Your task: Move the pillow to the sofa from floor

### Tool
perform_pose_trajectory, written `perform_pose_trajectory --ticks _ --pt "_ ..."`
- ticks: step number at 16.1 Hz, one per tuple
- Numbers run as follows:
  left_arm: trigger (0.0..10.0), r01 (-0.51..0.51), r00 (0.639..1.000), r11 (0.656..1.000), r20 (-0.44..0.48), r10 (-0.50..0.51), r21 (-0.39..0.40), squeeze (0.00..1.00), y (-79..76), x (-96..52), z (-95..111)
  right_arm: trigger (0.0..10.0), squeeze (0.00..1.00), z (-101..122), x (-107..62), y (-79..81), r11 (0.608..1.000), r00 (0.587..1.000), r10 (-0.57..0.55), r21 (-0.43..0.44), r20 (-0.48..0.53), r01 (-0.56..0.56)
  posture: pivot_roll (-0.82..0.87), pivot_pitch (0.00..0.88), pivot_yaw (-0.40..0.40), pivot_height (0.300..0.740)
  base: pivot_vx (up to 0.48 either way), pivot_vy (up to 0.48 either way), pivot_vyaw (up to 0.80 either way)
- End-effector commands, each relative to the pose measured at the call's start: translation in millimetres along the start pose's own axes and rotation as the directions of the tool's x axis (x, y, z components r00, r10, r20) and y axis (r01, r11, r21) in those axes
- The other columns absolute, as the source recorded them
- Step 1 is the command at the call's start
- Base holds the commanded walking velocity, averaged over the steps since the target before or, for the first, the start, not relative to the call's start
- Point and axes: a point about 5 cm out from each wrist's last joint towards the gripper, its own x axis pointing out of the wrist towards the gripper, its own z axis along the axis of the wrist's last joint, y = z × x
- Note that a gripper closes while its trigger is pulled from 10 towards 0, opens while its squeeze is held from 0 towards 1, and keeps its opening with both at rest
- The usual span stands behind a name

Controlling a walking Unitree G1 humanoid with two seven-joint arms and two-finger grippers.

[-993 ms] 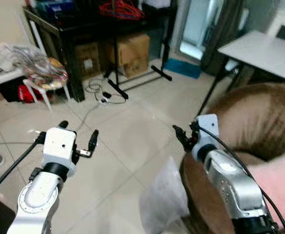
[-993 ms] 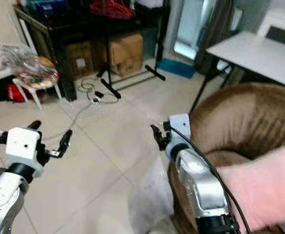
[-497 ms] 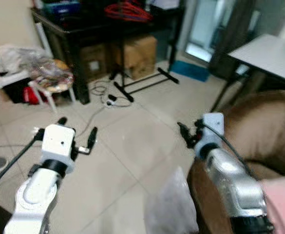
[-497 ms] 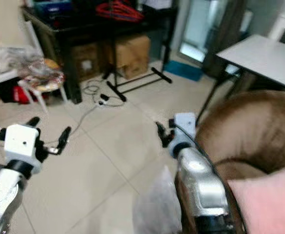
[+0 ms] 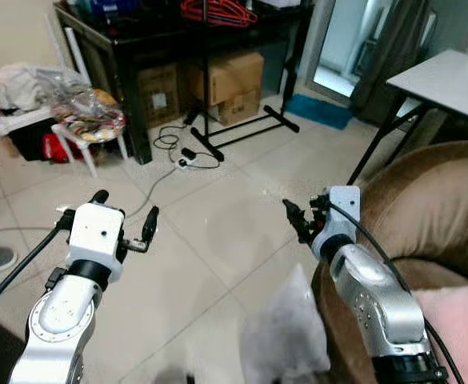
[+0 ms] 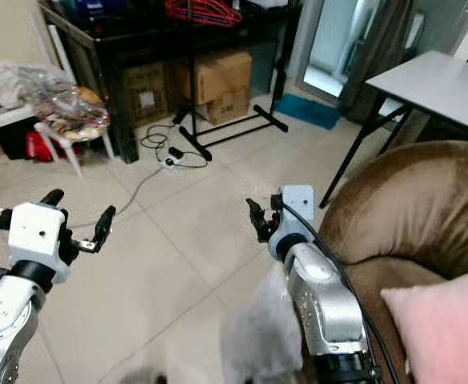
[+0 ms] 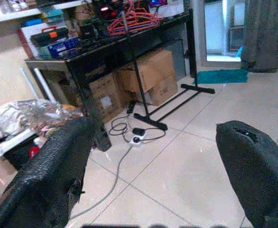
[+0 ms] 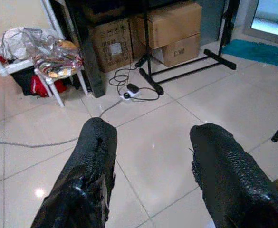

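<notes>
Left eye view has the brown sofa [image 5: 426, 200] as its landmark, a rounded, plush, velvety piece with a visible nap. A pink pillow [image 5: 462, 320] with a soft, fuzzy cover already lies on the sofa's seat, behind the right arm. A second cushion-like thing, pale grey pillow [image 5: 286, 332], soft-edged and somewhat blurred, stands on the floor [image 5: 210, 240] against the sofa's front, just beside the right forearm. Whether it is truly a pillow or a bag I cannot say for sure.

If the pink pillow is the task's thing, the move looks done, and what is left is only to draw clear. If the grey one is meant, it is not yet picked up and the whole lift remains.

Out over the tiles in front of the sofa, the right pincer [image 5: 299, 221] has its two textured black fingers spread wide with nothing between them, as the right wrist view shows. The left pincer [image 5: 126, 220] hovers farther out from the sofa, over the floor, equally wide apart and empty; its fingers [image 7: 48, 180] look rubbery and pebbled.

Glossy beige tiles with thin grout lines cover the floor. Beyond the sofa stands a black desk [image 5: 146, 56] with cardboard boxes [image 5: 226, 84] beneath it, and a white desk [image 5: 446, 80] on thin dark legs is near the sofa's back.
</notes>
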Motion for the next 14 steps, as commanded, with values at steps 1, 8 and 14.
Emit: perform_pose_trajectory --ticks 1,8,14 --pt "10.0 0.013 1.000 1.000 -0.008 -0.013 0.009 0.25 -2.0 -0.3 -1.9 10.0 0.00 -1.8 -1.3 -2.6 1.000 1.000 -0.006 -0.001 -0.009 0.006 0.05 0.000 -0.033 0.625 0.000 0.000 0.00" --pt "10.0 0.005 1.000 1.000 -0.009 -0.005 -0.005 0.26 -3.9 -1.2 -3.7 10.0 0.00 -5.4 -0.7 -3.0 1.000 1.000 -0.006 -0.011 -0.021 0.006 0.05 0.000 -0.033 0.551 0.000 0.000 0.00" --pt "10.0 -0.020 1.000 0.999 -0.006 0.020 -0.028 0.28 0.4 -2.0 -5.7 10.0 0.00 -7.1 0.4 -3.6 0.999 1.000 -0.010 -0.039 -0.028 0.009 0.05 0.000 -0.040 0.546 0.089 0.000 0.00"
